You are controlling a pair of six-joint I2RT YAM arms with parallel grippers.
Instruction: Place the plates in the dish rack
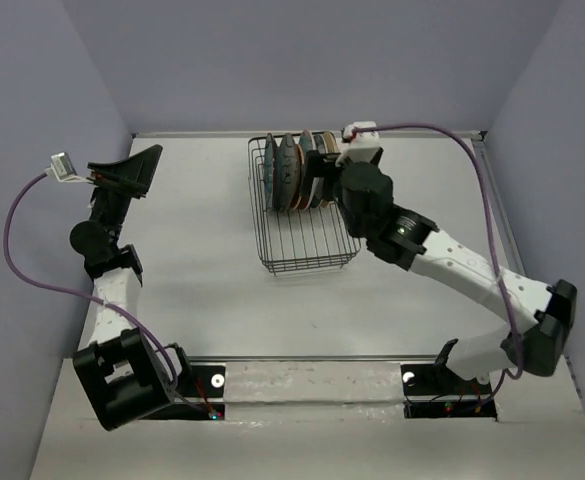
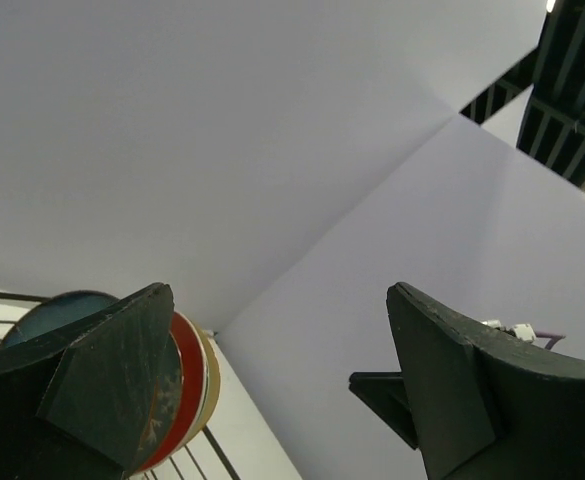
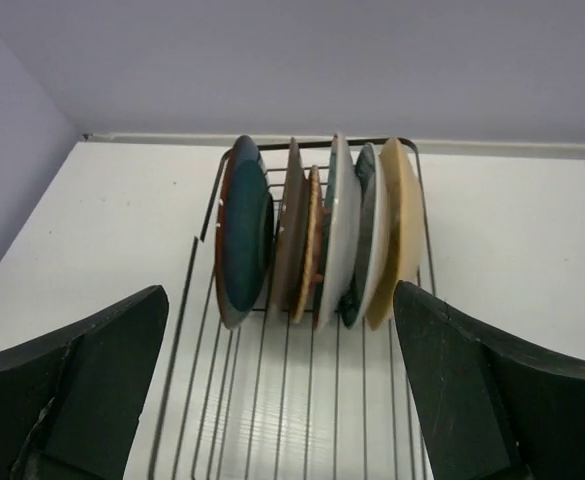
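Round flat glazed plates (image 3: 317, 240) stand on edge, close-packed between the upright dividers at the far end of the rectangular black wire dish rack (image 1: 307, 262), dark teal plate (image 3: 244, 240) at one end, tan plate (image 3: 400, 230) at the other; thin rims need the wires for support, and none shows on the white table (image 1: 192, 270), so loading looks done. Right gripper (image 3: 277, 290) hangs above the rack facing the plates, black wedge fingers wide apart, nothing held. Left gripper (image 2: 277, 290) is raised off to the left, fingers likewise spread and empty, aimed at the lavender wall (image 2: 222, 150), probably so it is clear of the rack.
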